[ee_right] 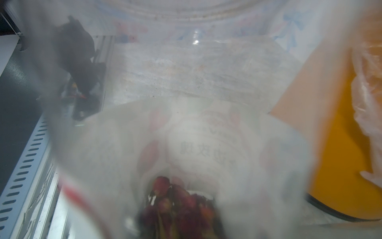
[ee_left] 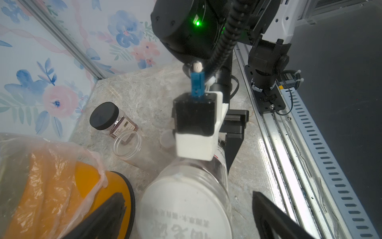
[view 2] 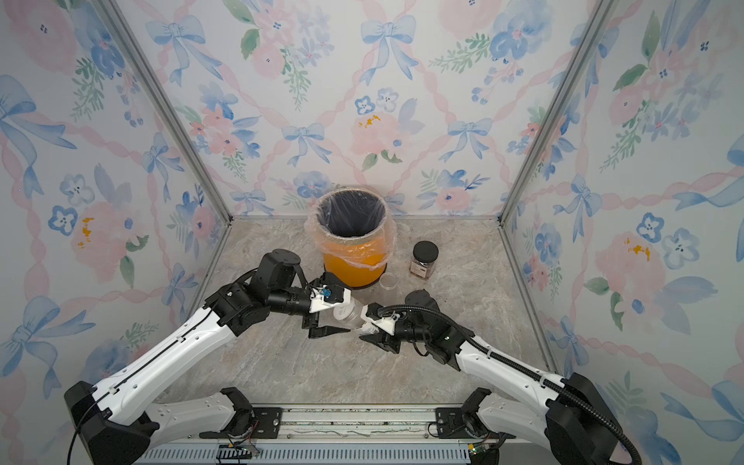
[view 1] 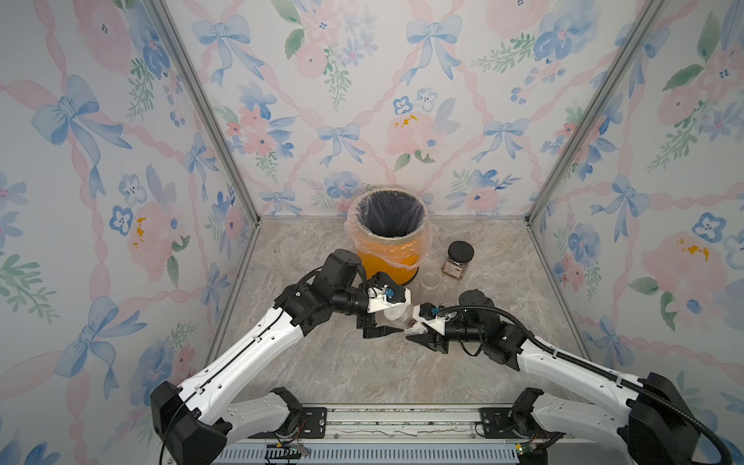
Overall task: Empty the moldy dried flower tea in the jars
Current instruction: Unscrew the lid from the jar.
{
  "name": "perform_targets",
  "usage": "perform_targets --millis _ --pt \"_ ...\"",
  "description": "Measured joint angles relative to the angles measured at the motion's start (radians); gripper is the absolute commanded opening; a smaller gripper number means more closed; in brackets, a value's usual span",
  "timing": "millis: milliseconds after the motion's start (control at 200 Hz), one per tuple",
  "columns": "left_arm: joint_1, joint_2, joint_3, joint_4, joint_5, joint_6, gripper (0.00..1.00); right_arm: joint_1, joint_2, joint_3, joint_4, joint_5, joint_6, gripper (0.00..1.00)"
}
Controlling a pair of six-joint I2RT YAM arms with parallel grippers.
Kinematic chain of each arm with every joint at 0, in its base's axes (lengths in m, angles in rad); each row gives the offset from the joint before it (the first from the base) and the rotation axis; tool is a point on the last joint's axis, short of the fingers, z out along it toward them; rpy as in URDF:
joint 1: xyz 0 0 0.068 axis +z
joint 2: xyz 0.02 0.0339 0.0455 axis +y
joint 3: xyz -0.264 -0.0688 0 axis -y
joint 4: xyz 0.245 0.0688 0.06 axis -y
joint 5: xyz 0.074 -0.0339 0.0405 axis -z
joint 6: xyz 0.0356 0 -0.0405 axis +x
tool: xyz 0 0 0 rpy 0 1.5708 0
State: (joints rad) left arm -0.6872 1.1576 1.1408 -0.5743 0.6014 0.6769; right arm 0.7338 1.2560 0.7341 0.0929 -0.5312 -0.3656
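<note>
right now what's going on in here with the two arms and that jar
The right hand is shut on a small round clear jar, holding it tipped on its side in front of the orange bin with a plastic liner. The left hand is open, its fingers either side of the jar's white lid, not gripping it. Reddish-brown dried flower tea is inside. A squarish black-lidded jar stands closed beside the bin, and a tall slim clear jar stands open.

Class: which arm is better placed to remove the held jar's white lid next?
Probably left: the left gripper is open, jaws flanking the white lid; the right gripper is shut on the jar.
</note>
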Motion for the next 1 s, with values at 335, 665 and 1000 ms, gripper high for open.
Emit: perform_targets --millis 335,665,1000 --pt "0.0 0.0 -0.001 0.0 0.002 -0.008 0.83 0.0 0.001 0.006 -0.031 0.0 -0.028 0.4" --pt "0.0 0.012 -0.014 0.0 0.007 -0.026 0.68 0.0 0.001 0.015 -0.04 0.0 -0.04 0.4" --pt "0.0 0.012 -0.015 -0.004 0.01 -0.039 0.57 0.0 0.001 0.015 -0.047 0.001 -0.048 0.39"
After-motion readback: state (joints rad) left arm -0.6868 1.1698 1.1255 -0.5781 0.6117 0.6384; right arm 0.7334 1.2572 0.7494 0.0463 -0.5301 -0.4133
